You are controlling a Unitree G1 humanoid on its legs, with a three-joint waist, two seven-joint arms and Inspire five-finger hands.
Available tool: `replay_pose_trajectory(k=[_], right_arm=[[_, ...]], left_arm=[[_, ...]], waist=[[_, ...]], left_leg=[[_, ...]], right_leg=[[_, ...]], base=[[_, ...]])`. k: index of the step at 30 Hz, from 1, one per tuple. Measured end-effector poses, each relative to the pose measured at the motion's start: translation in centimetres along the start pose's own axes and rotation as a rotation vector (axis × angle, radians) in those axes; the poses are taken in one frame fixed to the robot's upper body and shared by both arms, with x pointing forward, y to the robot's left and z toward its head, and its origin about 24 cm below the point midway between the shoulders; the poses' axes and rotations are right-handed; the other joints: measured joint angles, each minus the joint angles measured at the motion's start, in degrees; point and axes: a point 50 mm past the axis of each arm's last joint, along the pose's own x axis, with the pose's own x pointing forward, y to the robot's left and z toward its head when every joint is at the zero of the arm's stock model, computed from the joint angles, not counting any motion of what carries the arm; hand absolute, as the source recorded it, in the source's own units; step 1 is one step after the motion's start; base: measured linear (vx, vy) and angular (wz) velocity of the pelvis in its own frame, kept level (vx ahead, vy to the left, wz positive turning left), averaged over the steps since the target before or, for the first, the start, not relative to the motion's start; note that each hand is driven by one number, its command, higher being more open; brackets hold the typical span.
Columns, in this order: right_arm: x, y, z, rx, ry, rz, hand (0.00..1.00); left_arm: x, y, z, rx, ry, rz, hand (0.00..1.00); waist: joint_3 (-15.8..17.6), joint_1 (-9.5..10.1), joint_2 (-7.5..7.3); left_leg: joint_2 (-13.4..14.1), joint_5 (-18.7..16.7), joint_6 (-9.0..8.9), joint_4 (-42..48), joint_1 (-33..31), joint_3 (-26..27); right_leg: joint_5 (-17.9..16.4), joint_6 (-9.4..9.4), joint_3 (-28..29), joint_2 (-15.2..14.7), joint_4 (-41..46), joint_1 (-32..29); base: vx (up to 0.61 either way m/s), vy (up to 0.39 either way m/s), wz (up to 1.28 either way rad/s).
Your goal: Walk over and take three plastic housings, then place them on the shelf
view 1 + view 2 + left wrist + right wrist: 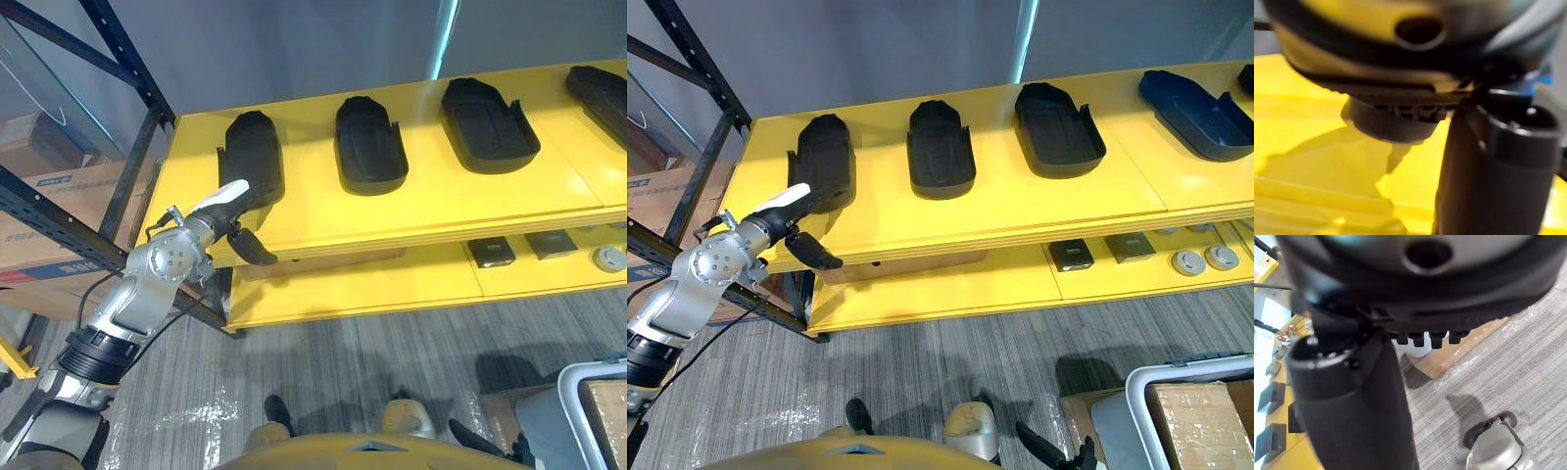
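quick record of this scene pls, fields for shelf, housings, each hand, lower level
shelf: yellow shelf, two levels
top level: dark housings in a row, apart from each other: leftmost housing, second housing, third housing, fourth housing
left hand: left hand at the top level's front edge beside the leftmost housing, fingers relaxed, holding nothing; contact unclear
right hand: right hand low over the grey floor
lower level: small parts, some square, some round
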Motion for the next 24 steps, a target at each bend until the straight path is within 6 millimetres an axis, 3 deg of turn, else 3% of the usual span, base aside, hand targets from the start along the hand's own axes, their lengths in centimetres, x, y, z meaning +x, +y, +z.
replay_pose_trajectory(k=[24], right_arm=[[0.06, -0.43, -0.29, -0.008, 0.022, -0.017, 1.00]], left_arm=[[-0.07, 0.06, -0.07, 0.010, 0.003, -0.018, 1.00]], waist=[[-2.1, 1.15, -0.37]], left_leg=[[0.0, 0.0, 0.04, 0.0, 0.1, 0.0]], right_leg=[[1.2, 0.14, -0.2, 0.1, -1.9, 1.0]], base=[[0.00, 0.000, 0.00]])
